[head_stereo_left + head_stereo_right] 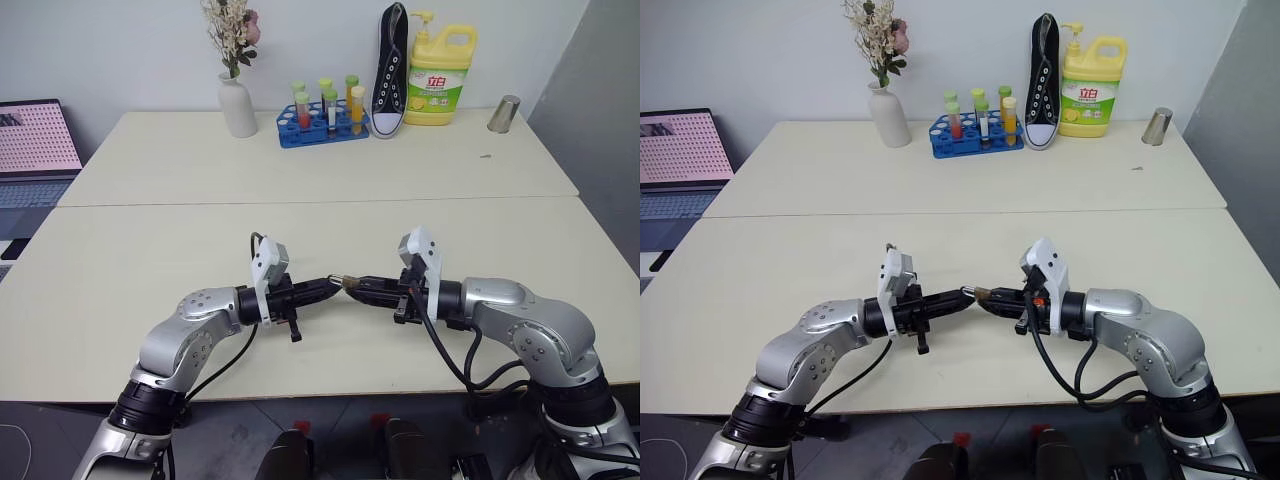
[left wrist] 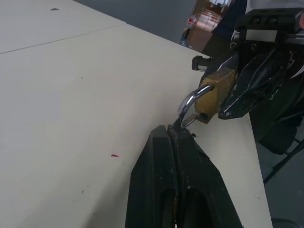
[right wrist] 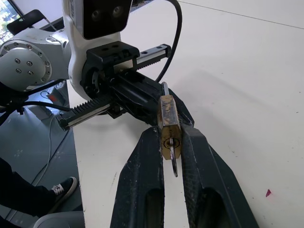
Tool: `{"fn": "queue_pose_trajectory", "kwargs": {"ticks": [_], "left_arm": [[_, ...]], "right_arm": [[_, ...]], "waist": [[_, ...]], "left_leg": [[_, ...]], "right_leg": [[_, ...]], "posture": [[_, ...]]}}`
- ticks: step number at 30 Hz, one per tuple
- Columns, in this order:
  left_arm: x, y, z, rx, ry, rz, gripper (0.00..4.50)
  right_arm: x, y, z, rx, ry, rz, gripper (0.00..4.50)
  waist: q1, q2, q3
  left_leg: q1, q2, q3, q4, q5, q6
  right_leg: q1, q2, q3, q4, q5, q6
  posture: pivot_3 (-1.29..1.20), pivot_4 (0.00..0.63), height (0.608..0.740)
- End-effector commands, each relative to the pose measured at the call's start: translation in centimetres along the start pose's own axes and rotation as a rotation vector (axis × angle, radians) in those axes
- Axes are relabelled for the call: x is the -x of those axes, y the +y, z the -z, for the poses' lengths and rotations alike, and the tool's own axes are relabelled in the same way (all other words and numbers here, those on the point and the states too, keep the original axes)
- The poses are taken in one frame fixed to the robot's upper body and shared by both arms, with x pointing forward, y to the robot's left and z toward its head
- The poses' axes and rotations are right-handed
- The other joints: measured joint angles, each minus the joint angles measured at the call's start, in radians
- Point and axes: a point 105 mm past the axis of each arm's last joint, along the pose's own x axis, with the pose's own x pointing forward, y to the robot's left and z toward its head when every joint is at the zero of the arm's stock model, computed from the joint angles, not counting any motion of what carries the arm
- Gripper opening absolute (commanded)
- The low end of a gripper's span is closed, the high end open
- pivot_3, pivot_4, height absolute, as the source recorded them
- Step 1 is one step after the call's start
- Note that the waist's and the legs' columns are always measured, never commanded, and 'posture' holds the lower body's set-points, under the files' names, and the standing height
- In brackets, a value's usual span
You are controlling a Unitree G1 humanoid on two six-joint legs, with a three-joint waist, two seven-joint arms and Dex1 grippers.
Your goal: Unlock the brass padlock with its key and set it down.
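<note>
Brass padlock (image 3: pixel 168 124): small rectangular body, dull golden metal with a mottled, worn face; held above the front part of the bench, pinched by its flat sides between the two black fingers of the right hand (image 3: pixel 171 142). The keyhole end faces the right wrist camera.

Key (image 3: pixel 174 167): thin silvery sliver, seated in the keyhole and sticking out of the body's end between the right fingers.

Shackle (image 2: pixel 188 102): slim, polished silver U-shaped rod. One leg stays in the brass body; the other leg's end stands free of its hole, so the lock is open. The curved end sits at the tips of the left hand.

Left hand (image 2: pixel 175 130): two long, matte black fingers, scuffed with pale specks, pressed flat together, their tips nipping the bend of the shackle. It points level toward the right hand, and the two meet tip to tip.

Right hand: same black tapered fingers, set narrowly apart and clamped on the lock body.

Bench (image 1: pixel 300 180): two smooth cream-coloured tops butted together with a fine seam, faintly speckled.

At the far edge: a white ceramic vase (image 1: pixel 238 105) of dried flowers, a blue plastic rack (image 1: pixel 322 125) of capped tubes with coloured liquid, a black canvas shoe (image 1: pixel 390 70) with white laces standing on its toe, a yellow detergent jug (image 1: pixel 439 78), a small metal cup (image 1: pixel 503 114).
</note>
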Motion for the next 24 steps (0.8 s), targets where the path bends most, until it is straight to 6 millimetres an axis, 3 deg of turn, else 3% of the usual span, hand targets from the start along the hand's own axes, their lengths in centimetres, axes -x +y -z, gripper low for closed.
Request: {"fn": "queue_pose_trajectory", "kwargs": {"ticks": [1, 5, 7, 11, 15, 18, 24], "left_arm": [[0.2, -0.2, -1.3, -0.074, -0.017, -0.007, 0.00], [0.3, 0.3, -0.7, -0.093, 0.017, -0.040, 0.00], [0.2, 1.5, -0.6, -0.131, 0.026, -0.115, 0.00], [-0.4, 2.0, -1.8, -0.152, -0.027, -0.146, 0.00], [-1.4, 1.0, -3.2, -0.126, -0.091, -0.097, 0.00], [-1.5, -0.3, -2.9, -0.100, -0.075, -0.034, 0.00], [-0.7, -0.9, -1.5, -0.098, 0.028, -0.001, 0.00]], "right_arm": [[0.0, 0.6, -0.9, 0.045, -0.036, -0.028, 0.18], [0.0, 0.6, -0.9, 0.045, -0.036, -0.031, 0.18], [0.0, 0.7, -0.9, 0.044, -0.035, -0.035, 0.18], [0.0, 0.7, -0.9, 0.044, -0.032, -0.042, 0.18], [0.0, 0.8, -0.7, 0.042, -0.027, -0.047, 0.18], [0.0, 0.9, -0.7, 0.042, -0.025, -0.047, 0.18], [0.0, 0.9, -0.6, 0.040, -0.022, -0.045, 0.18]], "waist": [[0.000, 0.000, 0.000], [0.001, 0.000, 0.000], [0.001, 0.000, 0.000], [0.006, 0.000, 0.000], [0.008, 0.000, 0.000], [0.007, 0.000, 0.000], [0.006, 0.000, 0.000]], "left_leg": [[0.000, 0.000, 0.000, 0.000, 0.000, 0.000], [0.000, 0.000, 0.000, 0.000, 0.000, 0.000], [0.000, 0.000, 0.000, 0.000, 0.000, 0.000], [0.000, 0.000, 0.000, 0.000, 0.000, 0.000], [0.000, 0.000, 0.000, 0.000, 0.000, 0.000], [0.000, 0.000, 0.001, 0.000, 0.000, 0.000], [0.001, 0.000, 0.002, 0.000, 0.000, 0.000]], "right_leg": [[0.000, 0.000, 0.000, 0.000, 0.000, 0.000], [0.000, 0.000, 0.000, 0.000, 0.000, 0.000], [0.000, 0.000, 0.000, 0.000, 0.000, 0.000], [0.000, 0.000, 0.000, 0.000, 0.000, 0.000], [0.000, 0.000, 0.001, 0.000, 0.000, 0.000], [0.000, 0.000, 0.002, 0.000, 0.000, 0.000], [0.000, 0.000, 0.003, 0.000, 0.000, 0.000]], "posture": [[0.00, 0.150, 0.740], [0.00, 0.150, 0.740], [0.00, 0.150, 0.740], [0.00, 0.150, 0.740], [0.00, 0.150, 0.740], [0.00, 0.150, 0.740], [0.00, 0.150, 0.740]]}}
